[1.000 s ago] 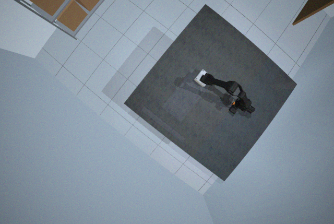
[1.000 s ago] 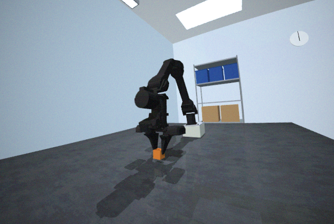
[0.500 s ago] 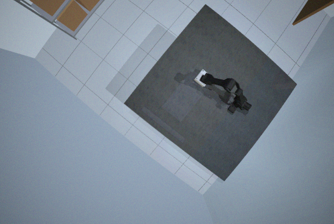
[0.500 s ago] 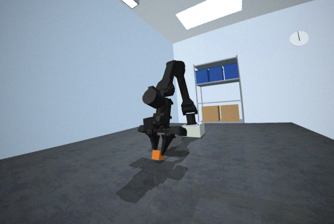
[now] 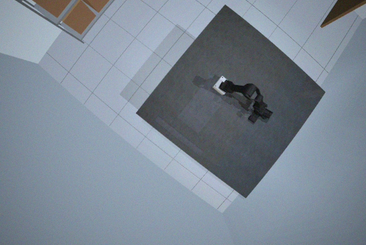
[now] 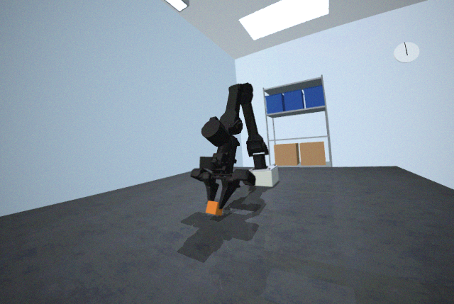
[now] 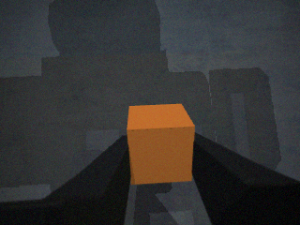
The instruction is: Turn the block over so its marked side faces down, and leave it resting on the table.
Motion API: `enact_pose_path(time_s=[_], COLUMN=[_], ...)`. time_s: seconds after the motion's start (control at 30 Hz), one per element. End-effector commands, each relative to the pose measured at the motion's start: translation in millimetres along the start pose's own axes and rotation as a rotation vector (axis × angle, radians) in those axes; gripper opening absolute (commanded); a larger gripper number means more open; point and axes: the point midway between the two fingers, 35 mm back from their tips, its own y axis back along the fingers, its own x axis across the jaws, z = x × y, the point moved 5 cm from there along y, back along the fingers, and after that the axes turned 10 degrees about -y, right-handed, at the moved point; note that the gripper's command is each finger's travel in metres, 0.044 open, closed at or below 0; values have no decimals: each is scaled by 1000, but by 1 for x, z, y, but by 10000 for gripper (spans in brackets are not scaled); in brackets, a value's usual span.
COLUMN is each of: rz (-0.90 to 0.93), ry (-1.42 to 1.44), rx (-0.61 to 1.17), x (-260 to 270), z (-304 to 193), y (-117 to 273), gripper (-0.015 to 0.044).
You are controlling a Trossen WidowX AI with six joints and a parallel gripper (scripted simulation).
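Observation:
An orange block point(image 6: 211, 207) point(image 7: 159, 117) is held between the two black fingers of my gripper point(image 6: 216, 202) point(image 7: 157, 142). The gripper is shut on it. In the exterior view the block looks tilted, low over the dark table point(image 6: 110, 256) point(image 5: 236, 44), with a small shadow just under it. I cannot tell whether its lower edge touches the table. The wrist view shows two plain orange faces and no mark. The side with the mark is not visible. In the top view the arm hides the block.
The arm's white base point(image 5: 219, 88) point(image 6: 267, 176) stands on the table behind the gripper in the exterior view. The table's edge point(image 5: 191, 159) drops to a tiled floor point(image 5: 127, 47). A shelf rack point(image 6: 296, 113) with blue and brown boxes stands beyond the table.

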Motion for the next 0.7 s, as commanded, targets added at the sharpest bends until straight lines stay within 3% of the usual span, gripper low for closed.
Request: enact_pose_path(time_s=[0.0, 0.67], rz=[4, 73], ry=[3, 0], rx=[-36, -319], x=[0, -2], z=[0, -23], y=[-1, -33], gripper=[0, 0])
